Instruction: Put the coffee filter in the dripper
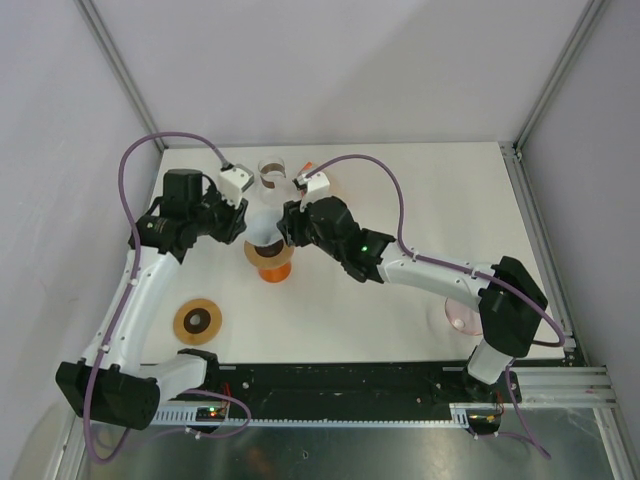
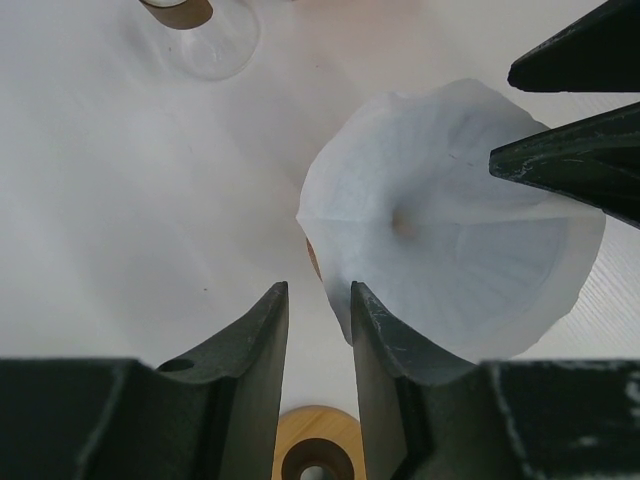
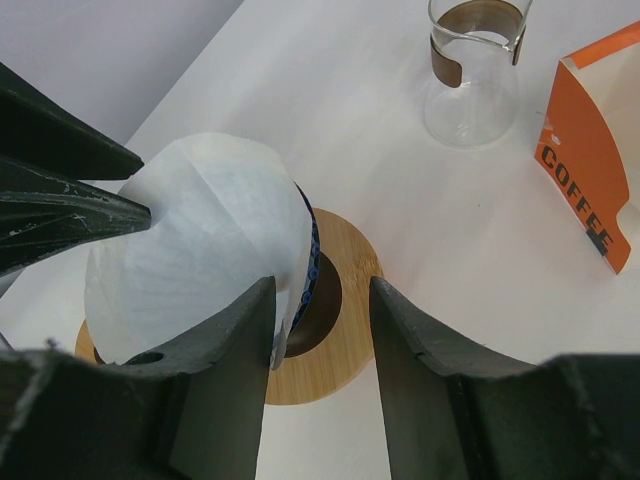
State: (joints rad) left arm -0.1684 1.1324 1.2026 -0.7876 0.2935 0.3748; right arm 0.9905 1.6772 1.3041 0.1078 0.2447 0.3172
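The white paper coffee filter [image 1: 262, 232] stands opened as a cone on the dripper [image 3: 312, 262], of which only a blue-patterned rim shows, on its round wooden stand [image 3: 345, 320]. The filter leans to one side. My left gripper [image 2: 318, 290] is open; its right finger [image 2: 385, 330] lies against the filter's [image 2: 450, 260] near edge, and nothing is between the jaws. My right gripper [image 3: 320, 285] is open on the opposite side; its left finger [image 3: 235, 340] overlaps the filter's [image 3: 200, 240] rim. Both grippers [image 1: 245, 228] [image 1: 287, 228] meet over the dripper in the top view.
A glass carafe [image 1: 272, 175] and an orange coffee box [image 3: 590, 150] stand behind the dripper. A second wooden ring [image 1: 198, 320] lies near the left arm, also in the left wrist view [image 2: 315, 445]. A pink disc [image 1: 460, 315] lies by the right arm.
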